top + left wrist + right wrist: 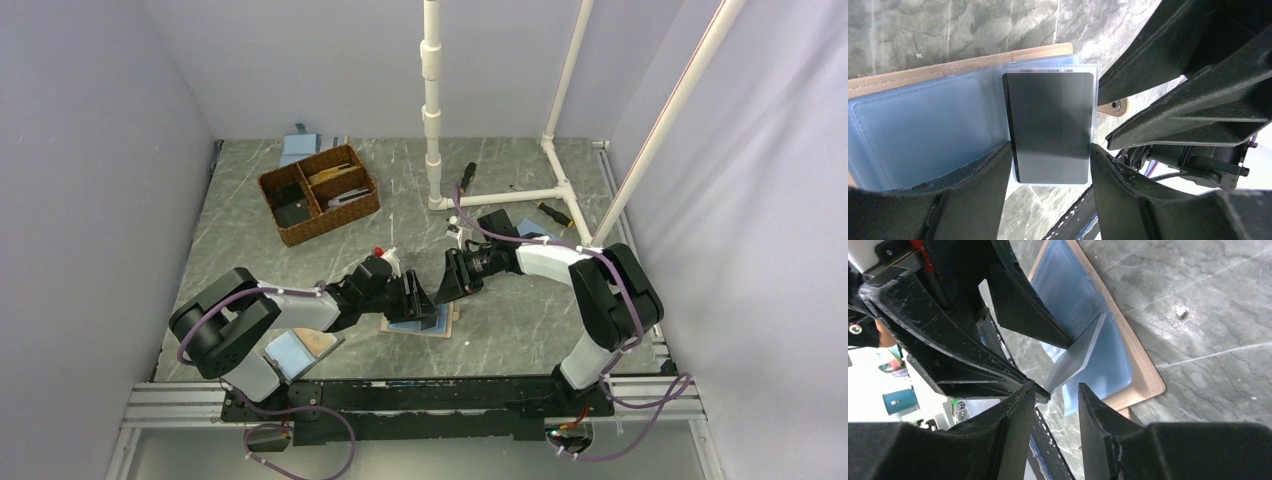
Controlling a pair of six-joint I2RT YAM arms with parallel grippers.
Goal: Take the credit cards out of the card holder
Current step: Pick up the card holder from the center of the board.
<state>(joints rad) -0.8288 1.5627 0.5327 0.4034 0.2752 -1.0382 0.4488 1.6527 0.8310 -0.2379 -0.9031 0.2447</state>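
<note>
Lying open and flat on the grey marbled tabletop (530,325), the card holder (425,329) sat near the front edge, midway between the two arms, with both grippers meeting right above it. Its light-blue panels and pale tan edging showed plainly in the left wrist view (923,130) and the right wrist view (1073,290).

One clear plastic sleeve (1048,68) stood lifted off the blue panel, tilted rather than upright, with a dark card (1050,125) inside it. The left gripper (1050,150) was clamped across that sleeve, one finger against each long edge.

The right gripper (1055,390) reached in from the opposite side. Its fingers stood apart on either side of the sleeve's free lower corner (1083,347), with a visible gap on one side, so it was not pinching.

Well behind, toward the far left, a brown wicker basket (330,222) held a few small items. A blue-and-tan folder (300,350) lay by the left arm's base.
</note>
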